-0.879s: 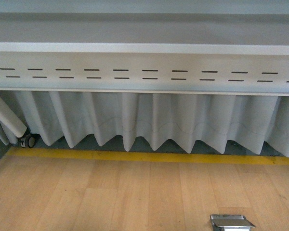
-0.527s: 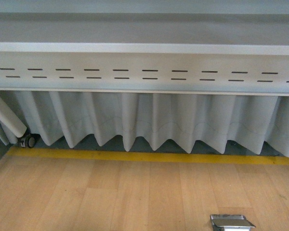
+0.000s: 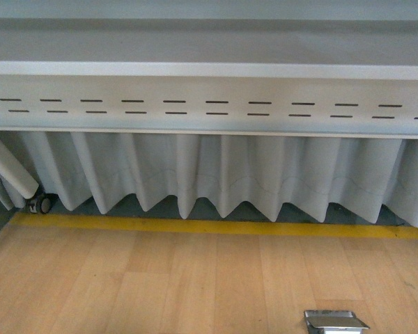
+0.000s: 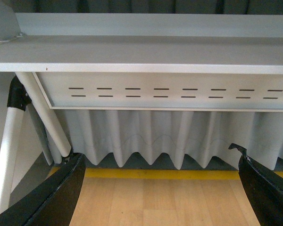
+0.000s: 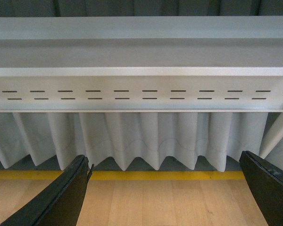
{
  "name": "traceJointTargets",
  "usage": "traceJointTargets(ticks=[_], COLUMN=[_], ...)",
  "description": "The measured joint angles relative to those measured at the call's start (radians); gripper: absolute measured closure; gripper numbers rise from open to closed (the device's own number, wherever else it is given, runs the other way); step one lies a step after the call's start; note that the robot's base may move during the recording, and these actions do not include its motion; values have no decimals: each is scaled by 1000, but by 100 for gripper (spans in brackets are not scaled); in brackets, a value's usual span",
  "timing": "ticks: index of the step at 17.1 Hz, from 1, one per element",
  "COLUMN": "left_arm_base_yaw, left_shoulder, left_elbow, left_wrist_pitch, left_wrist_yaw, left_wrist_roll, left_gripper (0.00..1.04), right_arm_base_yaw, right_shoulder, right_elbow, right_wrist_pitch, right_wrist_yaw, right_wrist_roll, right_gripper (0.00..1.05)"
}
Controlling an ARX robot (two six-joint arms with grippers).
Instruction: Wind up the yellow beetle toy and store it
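The yellow beetle toy is out of view in every frame. My left gripper (image 4: pixel 160 188) is open and empty, its two black fingers (image 4: pixel 52 197) spread wide over bare wooden floor. My right gripper (image 5: pixel 165 188) is open and empty too, its black fingers (image 5: pixel 61 195) wide apart above the same floor. Neither arm shows in the front view.
A wooden floor (image 3: pixel 195 285) runs to a yellow tape line (image 3: pixel 216 227). Beyond it stands a grey table with a slotted panel (image 3: pixel 209 104) and a pleated grey skirt (image 3: pixel 223 174). A metal floor hatch (image 3: pixel 334 321) lies at the near right. White table legs (image 4: pixel 42 113) and a castor (image 3: pixel 40 204) stand at left.
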State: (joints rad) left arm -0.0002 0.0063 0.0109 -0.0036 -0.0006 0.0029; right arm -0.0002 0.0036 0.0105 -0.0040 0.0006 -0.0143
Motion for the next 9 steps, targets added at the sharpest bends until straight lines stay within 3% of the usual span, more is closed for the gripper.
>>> traceJointTargets(ticks=[9], left_arm_base_yaw=[0], left_shoulder=[0], left_elbow=[0], left_wrist_pitch=[-3], left_wrist_yaw=[0], left_wrist_roll=[0], left_gripper=[7], right_arm_base_yaw=[0], right_shoulder=[0], right_elbow=[0], right_wrist_pitch=[-2], right_wrist_yaw=[-1], right_wrist_roll=[0], right_gripper=[7])
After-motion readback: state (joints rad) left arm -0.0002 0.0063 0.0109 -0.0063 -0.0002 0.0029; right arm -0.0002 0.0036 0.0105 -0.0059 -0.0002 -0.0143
